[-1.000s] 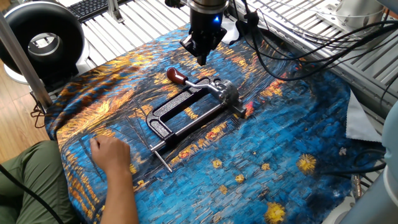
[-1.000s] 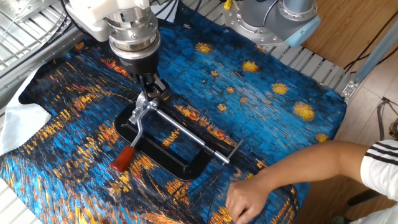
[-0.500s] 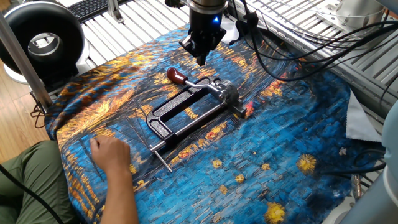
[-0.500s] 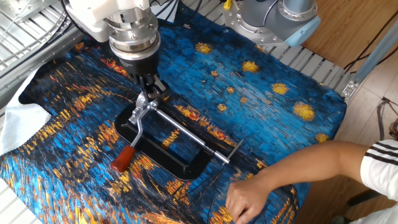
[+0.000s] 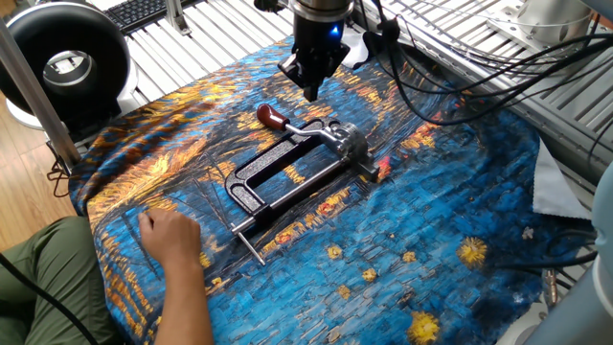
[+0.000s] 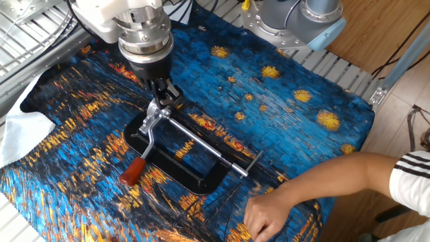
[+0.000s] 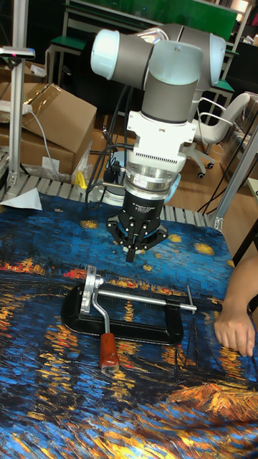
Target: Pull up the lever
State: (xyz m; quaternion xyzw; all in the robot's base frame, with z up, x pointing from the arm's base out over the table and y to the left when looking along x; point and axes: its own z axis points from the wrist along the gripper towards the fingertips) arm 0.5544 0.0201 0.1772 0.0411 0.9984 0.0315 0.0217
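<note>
lever [image 5: 287, 125], a short thin silver metal arm tipped with a rounded dark red knob [image 5: 267, 116], lies flat on a glossy painted cloth [image 5: 431, 211] of blue and orange swirls. it hinges on a black rectangular clamp frame [image 5: 278, 177] near the middle of the table; in the tall fixed view its knob [image 7: 108, 353] points toward 6 o'clock. gripper [image 5: 309, 88], black with narrow fingers pressed together and holding nothing, hangs above the cloth at 12 o'clock from the lever's hinge, apart from it. a person's bare hand [image 5: 170, 235] rests on the cloth at 8 o'clock of the frame. nothing differs from half a second ago.
</note>
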